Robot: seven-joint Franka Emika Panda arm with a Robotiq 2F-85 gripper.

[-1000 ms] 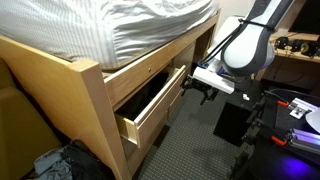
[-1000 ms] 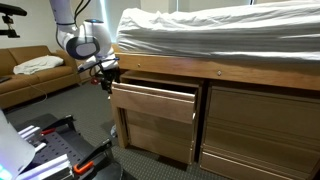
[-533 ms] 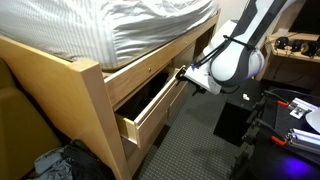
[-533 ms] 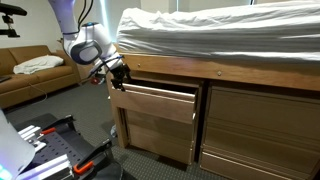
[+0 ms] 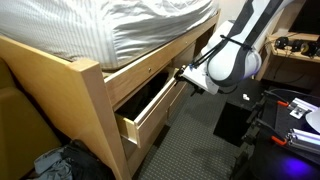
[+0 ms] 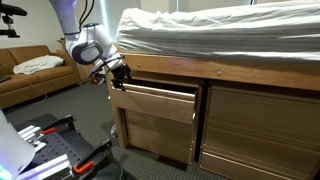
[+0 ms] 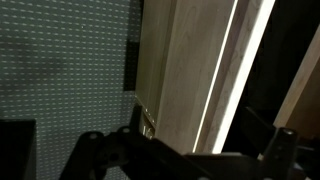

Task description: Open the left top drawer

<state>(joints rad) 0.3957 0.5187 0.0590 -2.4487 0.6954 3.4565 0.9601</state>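
1. In an exterior view, the left top drawer [image 5: 150, 114] sits under the bed rail [image 5: 140, 70] beside the corner post. It is drawn partly out, with its dark interior showing. The pincer [image 5: 184, 75] is at the far upper corner of the drawer's front.
2. In an exterior view from the front, the left top drawer [image 6: 155, 100] juts out past the closed panels beside it, below the bedding [image 6: 220, 35]. The pincer [image 6: 117, 72] is pressed in at the drawer's upper outer corner.
3. In the wrist view, the pincer [image 7: 185, 150] has its fingers [image 7: 95, 148] apart, with the drawer's [image 7: 185, 70] pale wooden edge running between them above the carpet [image 7: 60, 60]. I cannot tell whether either pad touches the wood.
4. The drawer looks like a stiff, deep wooden box, probably fairly heavy and running on slides. The front is smooth and has no handle, so the top edge or corner of the front is the likely hold. A pull straight along the slides should keep it from binding.
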